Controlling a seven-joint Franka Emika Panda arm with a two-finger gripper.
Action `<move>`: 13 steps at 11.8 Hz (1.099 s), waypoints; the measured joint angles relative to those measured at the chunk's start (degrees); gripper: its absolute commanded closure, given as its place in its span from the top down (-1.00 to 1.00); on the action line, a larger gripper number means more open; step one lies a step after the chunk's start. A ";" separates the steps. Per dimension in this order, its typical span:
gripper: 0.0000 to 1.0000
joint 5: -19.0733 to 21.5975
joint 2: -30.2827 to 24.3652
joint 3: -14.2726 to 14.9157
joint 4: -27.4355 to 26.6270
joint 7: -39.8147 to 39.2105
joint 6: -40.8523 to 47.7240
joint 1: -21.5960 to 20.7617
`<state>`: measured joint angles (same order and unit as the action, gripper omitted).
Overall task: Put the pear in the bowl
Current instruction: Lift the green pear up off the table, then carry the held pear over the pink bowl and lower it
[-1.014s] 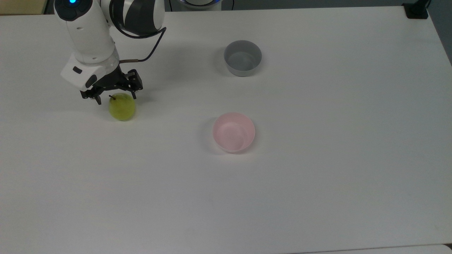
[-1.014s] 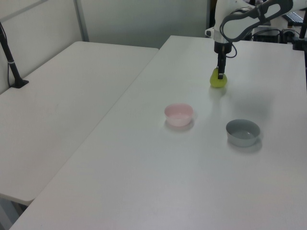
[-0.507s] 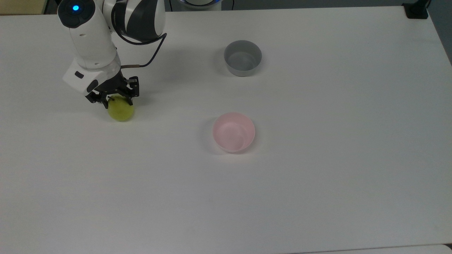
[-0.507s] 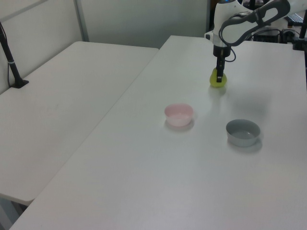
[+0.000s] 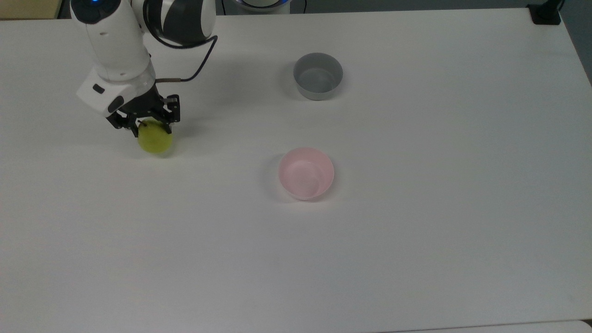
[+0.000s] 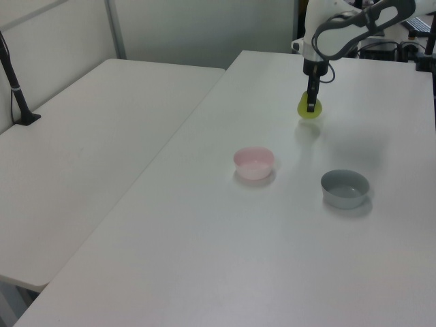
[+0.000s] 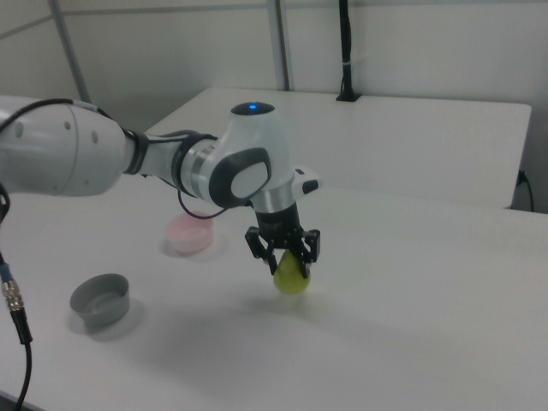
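Step in hand: lift after grasp. The gripper (image 5: 147, 124) is clenched on the pear (image 5: 155, 139), which hangs just clear of the table (image 5: 416, 254) near its far-left corner in the top view. The pear is yellow-green, rounded and intact. Judged next: carry it above the pink bowl (image 5: 306, 173) at mid-table, then release.

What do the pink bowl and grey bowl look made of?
The pink bowl looks like thin moulded plastic: smooth, uniform pale colour, soft sheen inside. The grey bowl seems the same kind, an even matte grey wall with a faint highlight on the floor; glazed ceramic can't be ruled out for either.
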<state>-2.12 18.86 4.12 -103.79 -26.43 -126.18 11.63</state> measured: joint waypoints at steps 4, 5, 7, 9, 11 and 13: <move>-0.90 0.00 -6.70 -0.30 0.15 0.03 7.20 -0.63; -0.90 0.00 -8.69 -0.46 0.58 0.42 10.31 -0.66; -0.90 0.00 -10.69 -0.66 3.21 2.04 17.04 -1.53; -0.90 0.01 -12.12 -0.74 5.64 4.25 20.57 -3.27; -0.90 0.10 -14.06 -0.72 6.49 5.94 23.51 -5.09; -0.90 1.54 -15.36 -0.67 7.41 7.91 25.57 -6.44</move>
<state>-0.58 3.49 3.44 -96.38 -18.52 -100.61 5.18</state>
